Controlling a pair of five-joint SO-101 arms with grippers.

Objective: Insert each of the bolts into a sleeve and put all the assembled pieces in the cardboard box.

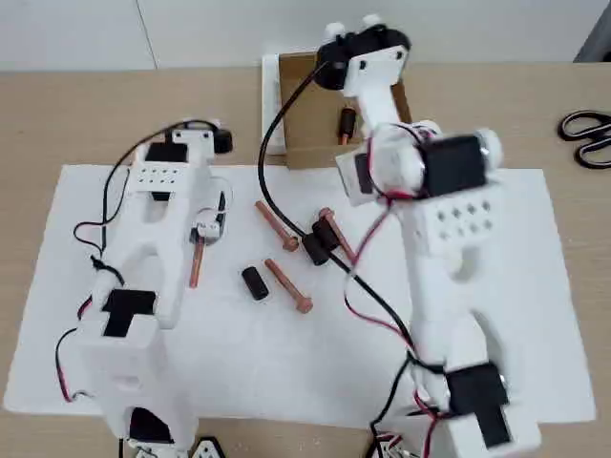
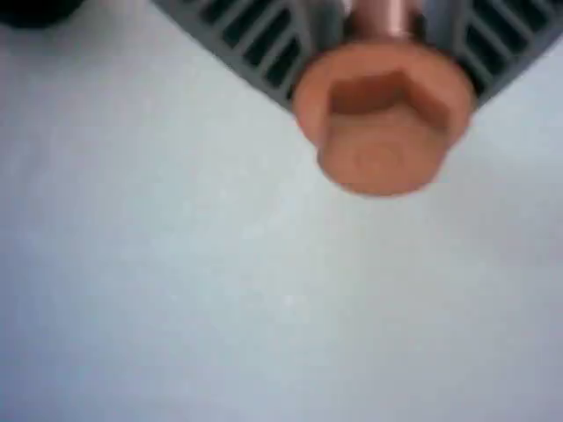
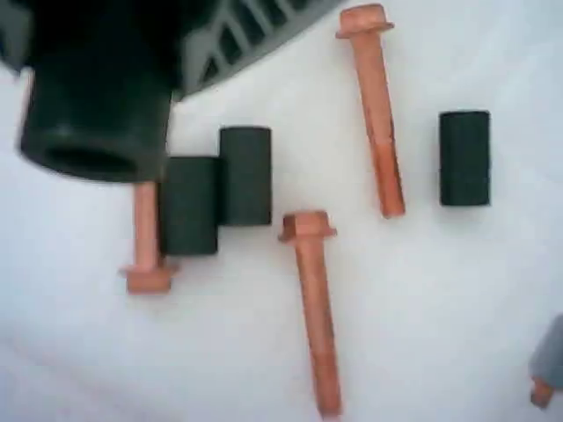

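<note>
Left wrist view: the left pincer point(image 2: 380, 19) grips a bolt point(image 2: 383, 123) over the sheet point(image 2: 176, 281). The right pincer point(image 3: 110, 53) holds a sleeve point(image 3: 92, 123) above two touching sleeves point(image 3: 244, 176).

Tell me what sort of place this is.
Probably a robotics lab bench: two robot arms stand at a wooden table, with bolts and sleeves laid out on a white sheet, and a cardboard box behind.
</note>
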